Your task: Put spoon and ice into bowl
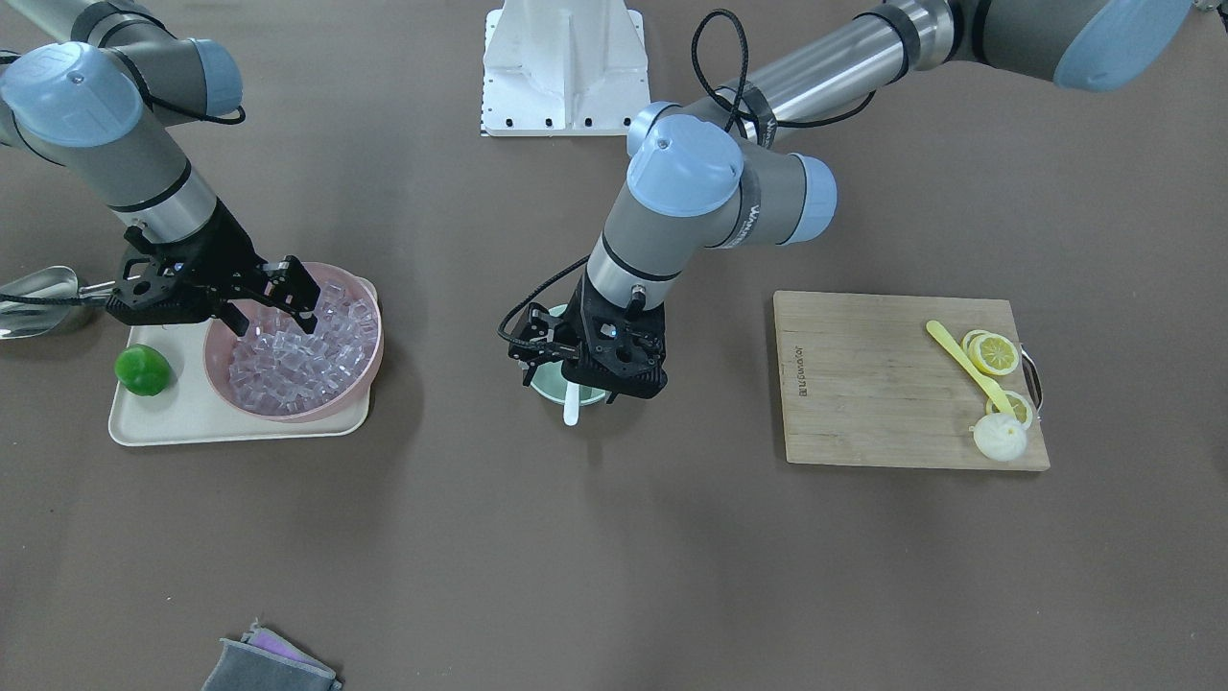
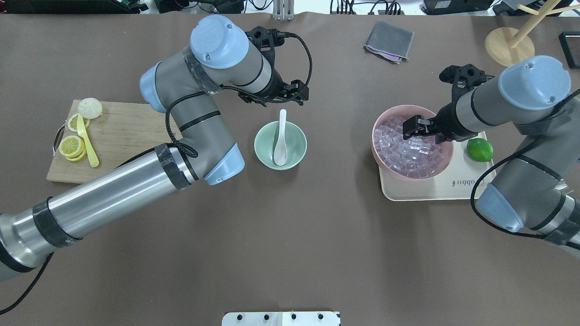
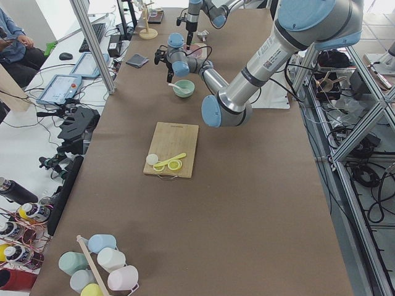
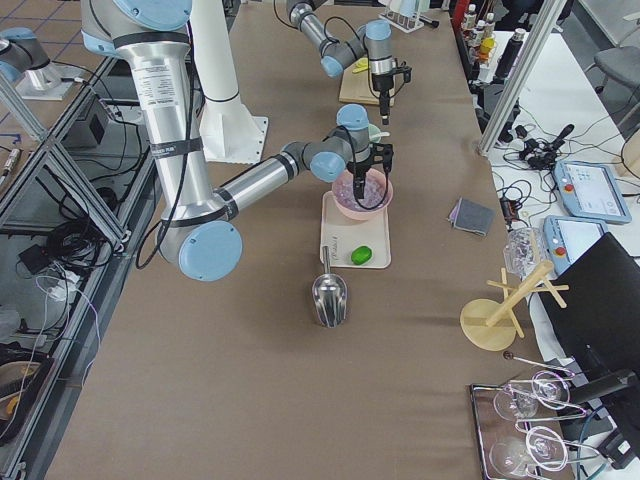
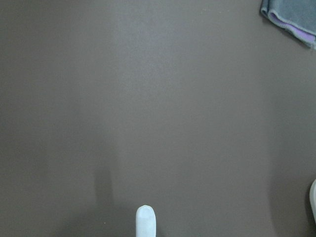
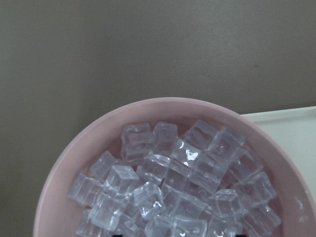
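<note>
The white spoon [image 2: 280,140] lies in the mint-green bowl [image 2: 263,147] at the table's middle, scoop inside and handle over the far rim. My left gripper [image 2: 277,97] hovers open just beyond that handle, apart from it; its wrist view shows the handle tip [image 5: 145,220]. In the front view the spoon's handle [image 1: 571,405] sticks out under this gripper [image 1: 590,379]. The ice [image 2: 408,149] fills a pink bowl [image 2: 402,108]. My right gripper [image 2: 423,133] is open and empty, low over the ice [image 6: 173,197], its fingers [image 1: 302,317] above the cubes.
The pink bowl stands on a cream tray [image 2: 435,192] beside a green lime [image 2: 479,150]. A metal scoop [image 1: 38,302] lies past the tray. A cutting board [image 2: 122,136] holds lemon slices, a yellow utensil and a white onion. A grey cloth [image 2: 389,40] lies at the far edge.
</note>
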Available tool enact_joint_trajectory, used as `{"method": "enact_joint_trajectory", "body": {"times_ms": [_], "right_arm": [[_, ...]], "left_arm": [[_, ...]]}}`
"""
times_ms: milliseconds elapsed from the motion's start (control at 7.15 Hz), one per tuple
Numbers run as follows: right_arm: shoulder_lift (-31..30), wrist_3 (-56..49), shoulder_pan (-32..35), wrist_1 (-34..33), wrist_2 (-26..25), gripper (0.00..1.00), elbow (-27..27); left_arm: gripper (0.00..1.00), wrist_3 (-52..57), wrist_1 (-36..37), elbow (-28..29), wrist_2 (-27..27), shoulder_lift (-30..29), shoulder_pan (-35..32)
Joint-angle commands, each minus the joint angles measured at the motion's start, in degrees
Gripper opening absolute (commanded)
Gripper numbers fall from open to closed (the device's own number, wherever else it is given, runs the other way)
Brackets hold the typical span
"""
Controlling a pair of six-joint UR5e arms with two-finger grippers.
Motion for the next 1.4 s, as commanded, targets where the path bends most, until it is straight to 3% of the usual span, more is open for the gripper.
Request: {"method": "enact_joint_trajectory", "body": {"times_ms": [0, 140, 280, 419, 559, 978, 1258], "right_arm": [[0.60, 0.08, -1.01, 0.40, -0.96, 0.71, -2.10], [0.86, -0.01, -0.92, 0.14, -1.05, 0.66, -2.20], [0.86, -0.01, -0.92, 0.05, -0.96, 0.49, -2.11], [0.86, -0.27, -0.84, 0.05, -0.87, 0.17, -2.02], [0.69, -0.79, -0.83, 0.14, -0.87, 0.02, -2.02], [0.86, -0.28, 0.13, -0.39, 0.01, 0.00, 0.52], [8.20, 1.65, -0.22, -4.05, -0.69, 0.00, 0.35]], "left_arm": [[0.98, 0.02, -0.01, -1.39, -0.19, 1.24, -1.06], [0.98, 0.02, 0.08, -3.14, -0.10, 2.38, -1.15], [0.98, 0.02, 0.08, -3.60, -0.10, 2.92, -1.15], [0.98, 0.02, 0.08, -3.60, -0.10, 2.92, -1.15], [0.98, 0.02, -0.01, -3.60, -0.10, 3.01, -1.15], [0.98, 0.02, 0.86, -5.43, -0.36, 3.01, -2.72], [0.98, 6.90, 1.48, -11.82, -13.31, 12.79, -12.69]]}}
